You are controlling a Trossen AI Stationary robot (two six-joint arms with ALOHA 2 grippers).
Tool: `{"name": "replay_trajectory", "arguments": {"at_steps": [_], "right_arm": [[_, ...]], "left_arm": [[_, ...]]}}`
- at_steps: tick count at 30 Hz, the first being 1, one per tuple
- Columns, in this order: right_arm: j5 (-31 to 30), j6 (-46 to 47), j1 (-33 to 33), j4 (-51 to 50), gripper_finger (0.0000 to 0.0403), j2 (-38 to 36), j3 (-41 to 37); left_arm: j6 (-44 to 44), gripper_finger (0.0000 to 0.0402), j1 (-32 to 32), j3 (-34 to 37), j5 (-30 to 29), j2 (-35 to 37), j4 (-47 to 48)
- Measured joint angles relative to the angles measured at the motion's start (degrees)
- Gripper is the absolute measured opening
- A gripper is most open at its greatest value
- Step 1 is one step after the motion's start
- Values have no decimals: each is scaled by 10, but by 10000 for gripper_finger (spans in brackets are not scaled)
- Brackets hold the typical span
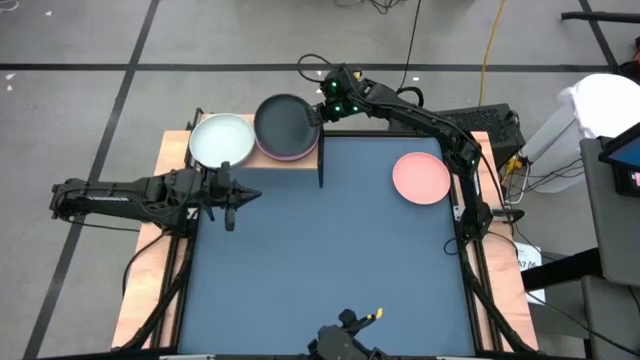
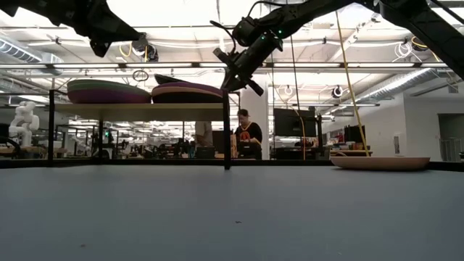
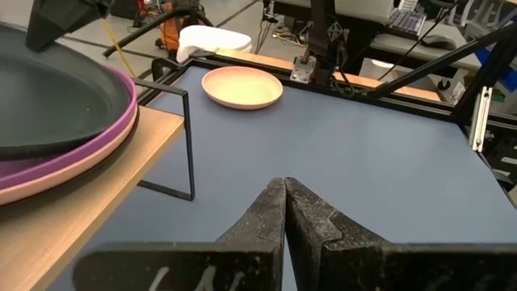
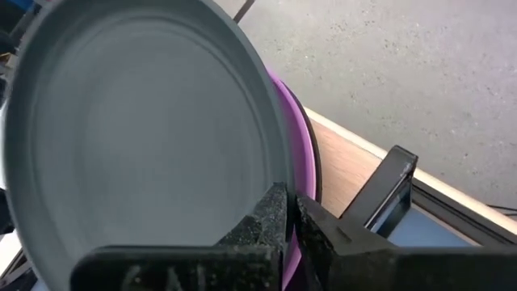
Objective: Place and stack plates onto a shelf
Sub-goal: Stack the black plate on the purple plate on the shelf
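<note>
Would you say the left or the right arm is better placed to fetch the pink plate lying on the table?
Probably the right. The pink plate lies beside the right arm's base, and the right gripper, shut, hangs at the black plate on the shelf. The left gripper, shut, hovers across the table.

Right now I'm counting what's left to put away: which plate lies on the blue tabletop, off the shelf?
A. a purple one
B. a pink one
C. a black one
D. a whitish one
B: the pink plate lies alone on the tabletop, while the whitish plate and black plate sit on the shelf.
</note>
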State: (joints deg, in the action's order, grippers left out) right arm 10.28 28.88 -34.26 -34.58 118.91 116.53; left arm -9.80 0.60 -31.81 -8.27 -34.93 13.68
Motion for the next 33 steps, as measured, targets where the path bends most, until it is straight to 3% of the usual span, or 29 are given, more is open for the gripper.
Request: {"name": "replay_trajectory", "arguments": {"at_steps": [5,15,21,26,33], "right_arm": [[0,-11,0,8,25,-3,0],[-19,-50,5,5,121,-37,0],[-30,-172,40,-3,138,-77,-3],[-25,-300,100,57,119,-123,-101],[-29,-299,128,436,16,-196,-371]], "left_arm": [[0,8,0,0,0,0,12],[-4,8,0,0,0,0,14],[-7,8,0,0,0,0,16],[-12,8,0,0,0,0,28],[-10,8,0,0,0,0,35]]}}
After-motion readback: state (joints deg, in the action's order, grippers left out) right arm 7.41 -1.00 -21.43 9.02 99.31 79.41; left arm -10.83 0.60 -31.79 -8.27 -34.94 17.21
